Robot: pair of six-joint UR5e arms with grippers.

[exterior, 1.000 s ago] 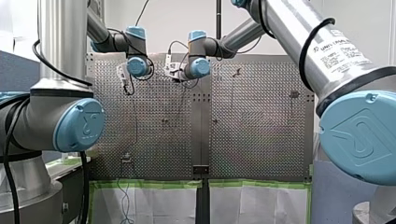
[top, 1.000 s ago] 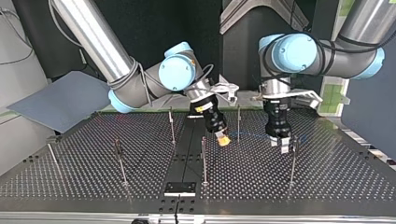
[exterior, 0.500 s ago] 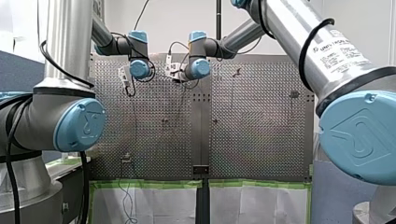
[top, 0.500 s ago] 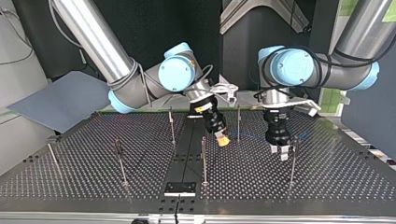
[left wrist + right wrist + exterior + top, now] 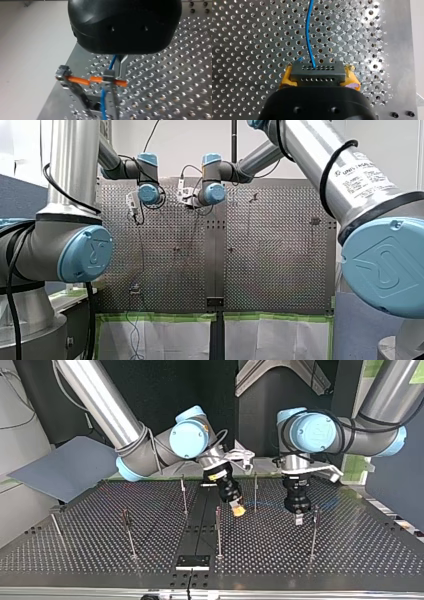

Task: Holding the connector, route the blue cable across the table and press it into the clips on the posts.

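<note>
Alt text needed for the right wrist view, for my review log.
My right gripper grips a dark connector between yellow-padded fingers. A blue cable runs from the connector's face away over the perforated table.

My right gripper (image 5: pixel 319 75) has its yellow pads (image 5: pixel 352 78) clamped on the dark connector (image 5: pixel 322 78) (two rows of pin holes facing out) — the blue cable (image 5: pixel 307 30) leaves it, running ahead over the perforated table (image 5: pixel 249 37).

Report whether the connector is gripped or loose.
Gripped. In the right wrist view the grey connector sits clamped between my right gripper's yellow pads, the blue cable running out of it.
</note>
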